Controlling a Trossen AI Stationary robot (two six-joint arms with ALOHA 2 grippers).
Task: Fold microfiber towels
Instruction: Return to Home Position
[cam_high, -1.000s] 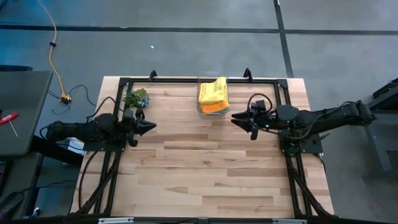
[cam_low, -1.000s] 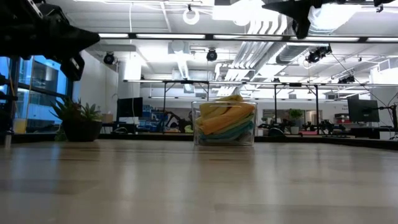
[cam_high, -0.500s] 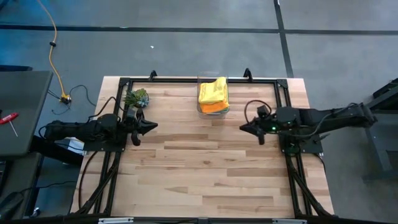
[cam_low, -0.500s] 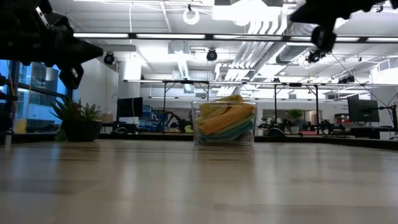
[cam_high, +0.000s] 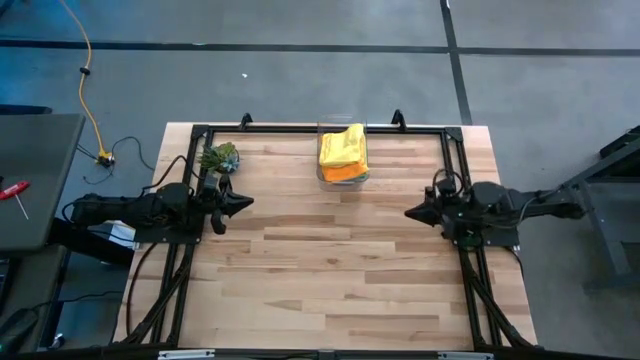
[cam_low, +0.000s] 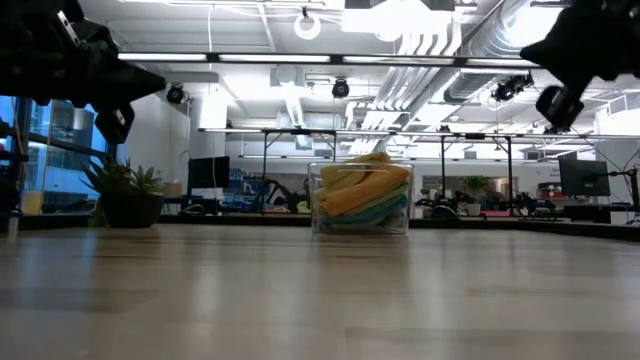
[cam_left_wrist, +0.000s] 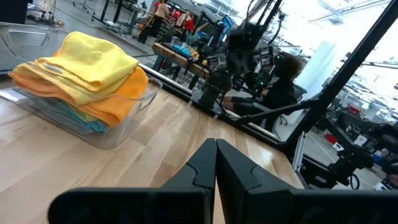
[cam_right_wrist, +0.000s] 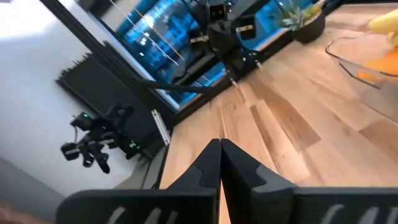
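We log left gripper (cam_high: 244, 202) and right gripper (cam_high: 409, 212) at opposite table (cam_high: 330, 285) edges (fingers pressed together, empty); towels (cam_high: 343, 150) stacked in clear box (cam_left_wrist: 109, 138).

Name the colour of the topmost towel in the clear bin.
The topmost towel is yellow; left wrist view shows it best.

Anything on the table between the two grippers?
Nothing: high view shows bare wooden table between left gripper and right gripper; the clear bin sits beyond that line.
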